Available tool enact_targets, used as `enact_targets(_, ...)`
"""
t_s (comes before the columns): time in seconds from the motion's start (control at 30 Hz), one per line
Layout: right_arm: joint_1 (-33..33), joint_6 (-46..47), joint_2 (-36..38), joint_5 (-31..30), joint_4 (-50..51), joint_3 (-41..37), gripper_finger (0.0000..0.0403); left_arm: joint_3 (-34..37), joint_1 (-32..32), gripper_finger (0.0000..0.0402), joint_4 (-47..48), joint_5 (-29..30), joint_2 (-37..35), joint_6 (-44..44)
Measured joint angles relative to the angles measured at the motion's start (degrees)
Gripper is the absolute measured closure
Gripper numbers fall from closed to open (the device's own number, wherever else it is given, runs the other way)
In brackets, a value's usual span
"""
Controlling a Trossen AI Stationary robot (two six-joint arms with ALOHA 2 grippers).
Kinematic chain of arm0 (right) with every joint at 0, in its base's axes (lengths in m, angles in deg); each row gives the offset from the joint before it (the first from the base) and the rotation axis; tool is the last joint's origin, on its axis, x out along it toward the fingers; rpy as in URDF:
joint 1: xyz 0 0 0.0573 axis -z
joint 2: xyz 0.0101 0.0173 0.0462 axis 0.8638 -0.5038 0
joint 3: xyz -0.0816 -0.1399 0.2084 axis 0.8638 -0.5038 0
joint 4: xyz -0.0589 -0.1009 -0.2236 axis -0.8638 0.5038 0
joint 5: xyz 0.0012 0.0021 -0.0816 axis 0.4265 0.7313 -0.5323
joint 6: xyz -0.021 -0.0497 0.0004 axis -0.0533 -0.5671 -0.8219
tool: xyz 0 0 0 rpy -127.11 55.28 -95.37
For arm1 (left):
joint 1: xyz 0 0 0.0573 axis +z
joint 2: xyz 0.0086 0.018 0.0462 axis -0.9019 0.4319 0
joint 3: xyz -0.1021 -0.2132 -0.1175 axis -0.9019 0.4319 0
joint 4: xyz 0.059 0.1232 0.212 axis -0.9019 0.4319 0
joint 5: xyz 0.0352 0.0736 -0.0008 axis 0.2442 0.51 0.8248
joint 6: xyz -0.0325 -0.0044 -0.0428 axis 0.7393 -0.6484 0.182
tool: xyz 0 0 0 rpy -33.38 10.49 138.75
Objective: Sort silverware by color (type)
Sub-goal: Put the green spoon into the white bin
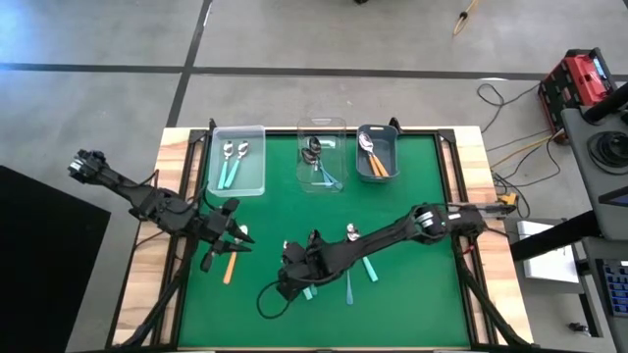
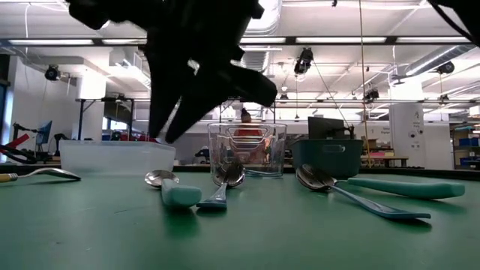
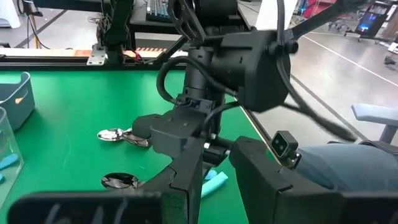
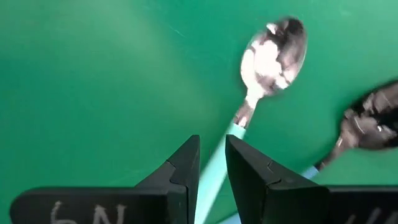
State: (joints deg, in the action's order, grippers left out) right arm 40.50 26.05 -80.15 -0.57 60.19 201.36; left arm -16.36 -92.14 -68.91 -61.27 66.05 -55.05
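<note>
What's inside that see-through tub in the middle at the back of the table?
The clear middle bin holds dark-bowled spoons with blue-teal handles. They overlap, so I cannot count them exactly.

Green tabletop (image 1: pixel 402 186); mint-teal spoon (image 4: pixel 264 74) with silver bowl, orange-handled spoon (image 1: pixel 229 265), blue-teal spoon (image 2: pixel 360 196); clear bin (image 1: pixel 236 160), grey bin (image 1: pixel 378 152), black arms

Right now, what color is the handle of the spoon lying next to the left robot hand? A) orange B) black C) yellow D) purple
A: in the high view the spoon beside the left gripper has an orange handle, lying on the green mat.
</note>
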Motion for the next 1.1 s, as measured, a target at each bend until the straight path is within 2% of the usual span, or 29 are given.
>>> enact_targets(0.23, 0.0, 3.21, -4.3, -0.15, 6.82, 5.84, 0.0325, 2.36, 0.0, 0.0326, -0.39, 0.02, -1.2, 1.49)
enact_targets(0.67, 0.0, 3.86, -5.56, -0.16, 6.15, 6.26, 0.0228, 2.46, 0.0, 0.0326, -0.78, 0.11, -1.39, 1.25)
enact_targets(1.0, 0.11, 3.62, -8.62, -0.44, 3.76, 6.13, 0.0223, 2.46, 0.0, 0.0326, -0.86, 0.13, -1.43, 1.22)
enact_targets(1.1, 0.09, 3.66, -9.37, -0.67, 3.72, 6.2, 0.0233, 2.46, 0.0, 0.0326, -0.9, 0.15, -1.43, 1.2)
